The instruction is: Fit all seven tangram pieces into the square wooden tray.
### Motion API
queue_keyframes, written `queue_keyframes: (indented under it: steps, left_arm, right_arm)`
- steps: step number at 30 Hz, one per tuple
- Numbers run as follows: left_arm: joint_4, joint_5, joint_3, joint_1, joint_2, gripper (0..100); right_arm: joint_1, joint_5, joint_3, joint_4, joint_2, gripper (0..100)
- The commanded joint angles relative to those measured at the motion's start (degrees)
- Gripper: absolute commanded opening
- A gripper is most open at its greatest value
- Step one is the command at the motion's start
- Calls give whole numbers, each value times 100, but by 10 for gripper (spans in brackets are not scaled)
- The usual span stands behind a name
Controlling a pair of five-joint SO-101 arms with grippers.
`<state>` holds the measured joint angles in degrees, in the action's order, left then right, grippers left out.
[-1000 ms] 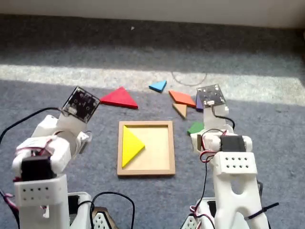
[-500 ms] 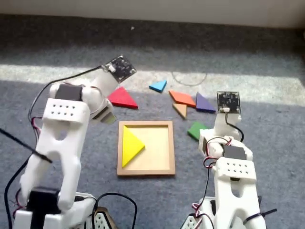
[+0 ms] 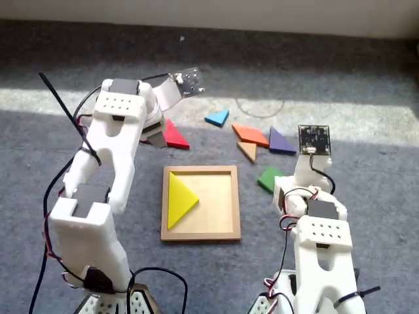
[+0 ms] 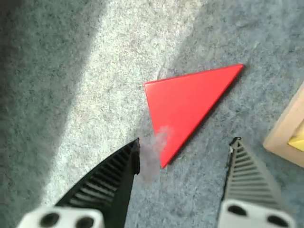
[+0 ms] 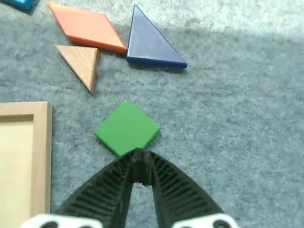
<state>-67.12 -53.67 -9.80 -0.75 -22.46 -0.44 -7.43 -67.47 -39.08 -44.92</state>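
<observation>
The square wooden tray (image 3: 200,234) lies mid-table with the yellow triangle (image 3: 179,198) in its left half. My left gripper (image 4: 185,145) is open just above the carpet, its fingers straddling one point of the red triangle (image 4: 190,102), which is also on the carpet left of the other pieces (image 3: 174,135). My right gripper (image 5: 139,157) is shut and empty, close in front of the green square (image 5: 127,127). Beyond it lie the purple triangle (image 5: 149,45), orange parallelogram (image 5: 85,26) and tan triangle (image 5: 80,59). The small blue triangle (image 3: 217,118) sits farther back.
The left arm (image 3: 114,150) stretches forward beside the tray's left edge. The right arm (image 3: 313,209) stands right of the tray. A band of sunlight crosses the grey carpet behind the pieces. The tray corner (image 4: 285,135) is close to the left gripper's light finger.
The left arm swung from the near left forward over the red triangle, gripper open. The right arm drew back slightly from the purple triangle, then stayed still.
</observation>
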Motion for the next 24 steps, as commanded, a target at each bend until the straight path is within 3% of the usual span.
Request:
queue_keyframes:
  steps: [1, 24]
  left_arm:
    - [44, -211, -963, -101, -646, 300]
    - [53, -202, -3020, -119, -3336, 294]
  right_arm:
    - [31, 18, 22, 110, -154, 9]
    - [22, 9, 22, 110, -154, 9]
